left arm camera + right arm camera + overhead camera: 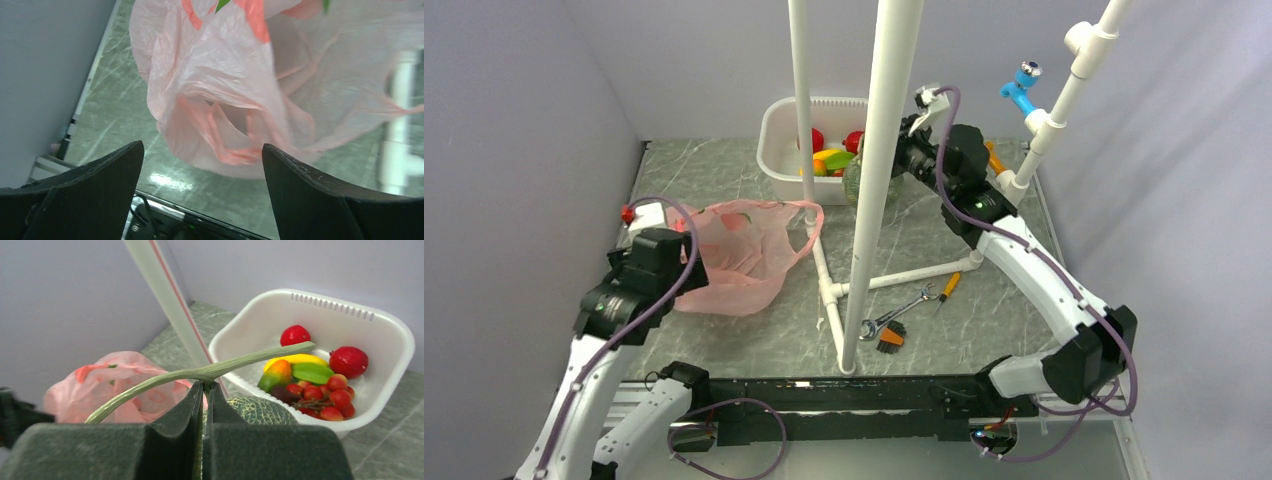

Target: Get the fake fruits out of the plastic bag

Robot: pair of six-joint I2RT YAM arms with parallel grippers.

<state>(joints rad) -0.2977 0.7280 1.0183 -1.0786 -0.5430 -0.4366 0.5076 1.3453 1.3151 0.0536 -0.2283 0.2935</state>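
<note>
Obstacles: a thick upright pole (879,180) and a thin upright pole (804,110) rise mid-worktop from floor pipes (914,277). The plastic bag (739,255) lies left of them, near the side wall (514,150), and a wrench (896,315) and orange-handled tools (950,286) lie to their right. Tub access: the white tub (776,150) is blocked at its near wall by the right gripper (204,386), jaws pinched on a netted melon (255,410) stem. Free room: bare worktop (704,165) behind the bag, left of the tub.
</note>
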